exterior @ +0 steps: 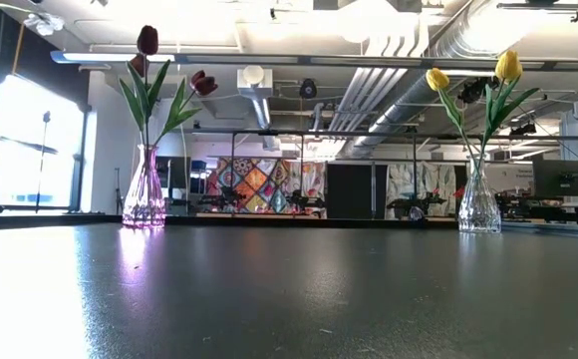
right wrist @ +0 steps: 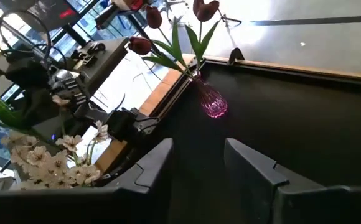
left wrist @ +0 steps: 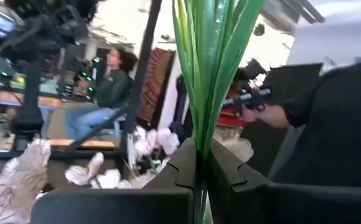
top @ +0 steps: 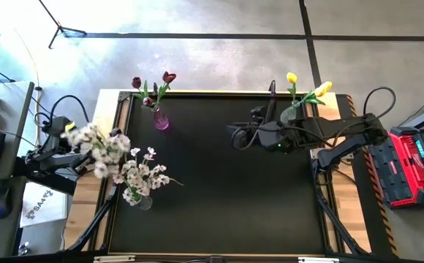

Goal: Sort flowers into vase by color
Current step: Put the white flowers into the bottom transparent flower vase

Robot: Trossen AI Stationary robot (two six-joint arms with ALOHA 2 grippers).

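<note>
While the left end effector was clamped on a green stem, the sorting stood close to its end, as keyed below.

Left end effector (left wrist: 200,177): fingers together on the green stem (left wrist: 208,68) of a white spray, held at the left edge of the worktop (top: 219,190), just beside the clear vase.
Held white spray (top: 99,146): blossoms raised above the worktop's left rim, not yet in any vase.
Clear vase of white sprays (top: 140,201): near the front-left of the worktop, already carrying several white sprays (top: 142,175).
Right end effector (right wrist: 198,165): fingers apart and holding nothing, hovering over the worktop's middle right, near the yellow tulips' vase.
Pink vase (exterior: 144,194): at the back-left of the worktop, holding three maroon tulips (exterior: 147,40); this colour judged complete.
Clear vase at back-right (exterior: 479,199): holding both yellow tulips (exterior: 508,66); this colour also judged complete.
Loose flowers: none seen lying on the worktop.
Done: maroon and yellow groups sorted, most white sprays placed.
Left: the held white spray had yet to go into the front-left vase, which appeared to be the last step.
Background: a seated person (left wrist: 109,87) and a second person in dark clothing (left wrist: 336,118) were visible beyond the worktop.
</note>
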